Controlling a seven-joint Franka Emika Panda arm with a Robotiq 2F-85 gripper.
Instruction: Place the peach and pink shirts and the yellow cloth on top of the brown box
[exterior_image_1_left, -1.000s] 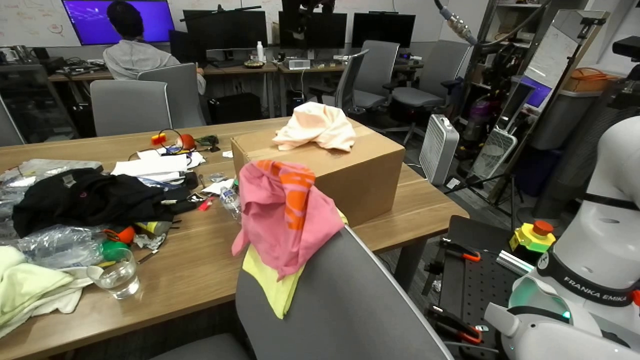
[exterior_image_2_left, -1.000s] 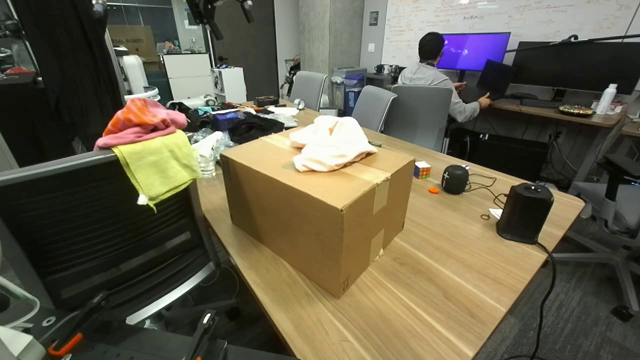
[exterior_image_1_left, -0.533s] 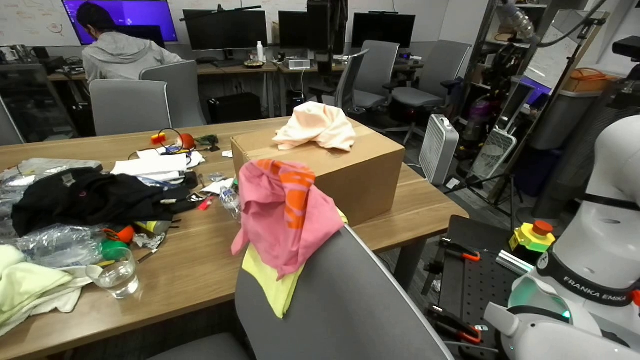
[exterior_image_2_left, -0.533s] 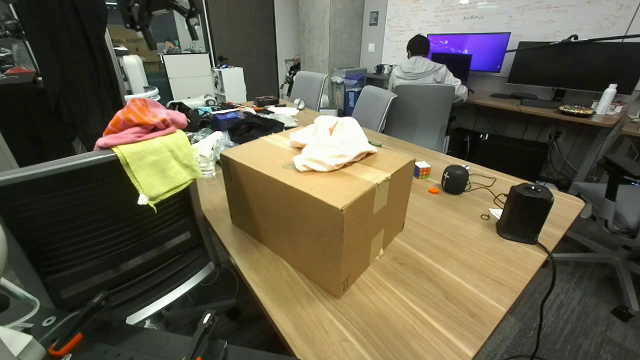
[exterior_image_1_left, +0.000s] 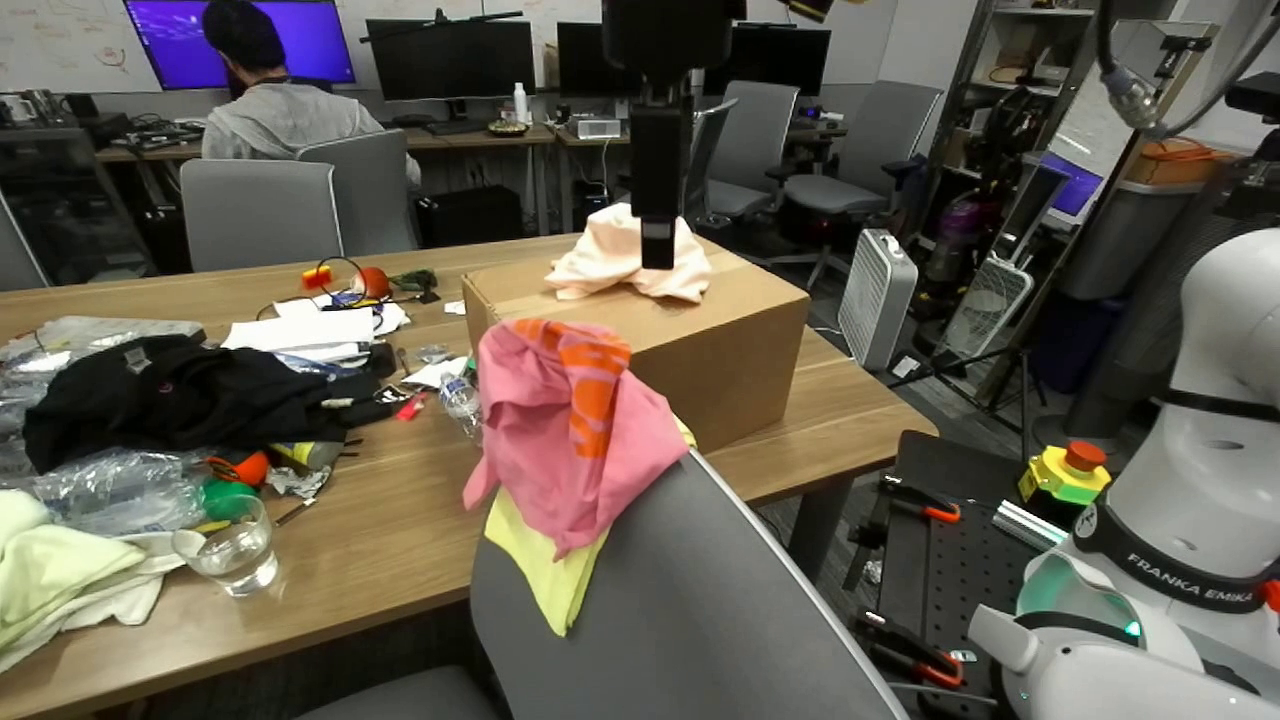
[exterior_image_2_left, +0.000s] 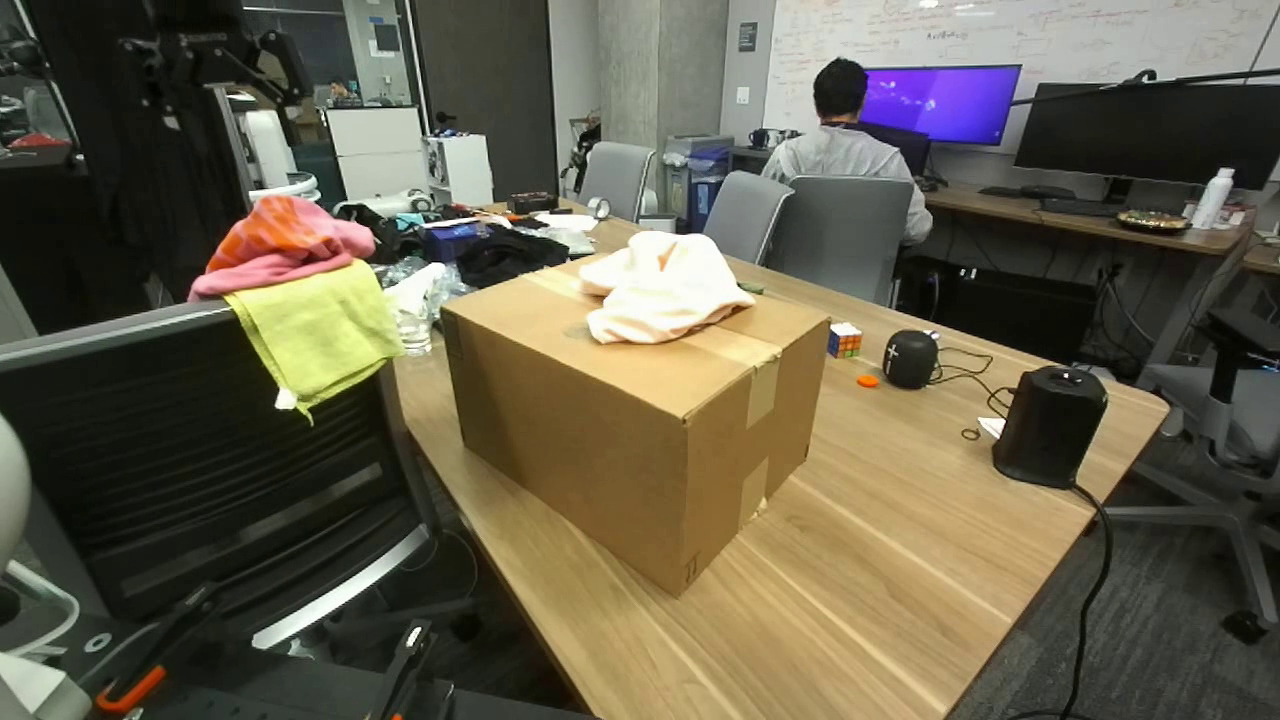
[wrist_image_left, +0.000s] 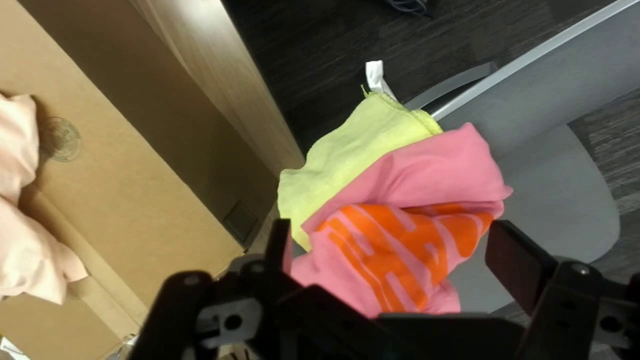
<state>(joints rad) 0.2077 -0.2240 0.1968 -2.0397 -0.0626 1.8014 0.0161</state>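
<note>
Straight below the gripper (wrist_image_left: 392, 247), open air runs down to the pink shirt (wrist_image_left: 400, 220); the jaws stand wide, the space between them free. Under the shirt, the yellow cloth (wrist_image_left: 340, 155) and chair back (wrist_image_left: 565, 90) block a deeper pass. To one side of the gripper stands the brown box (wrist_image_left: 135, 185), its corner just beside one jaw in the wrist view, clearance unclear. Beyond its near edge lies bare cardboard, then the peach shirt (wrist_image_left: 30, 250). Away from the box, air over the seat (wrist_image_left: 560, 200) is open.
</note>
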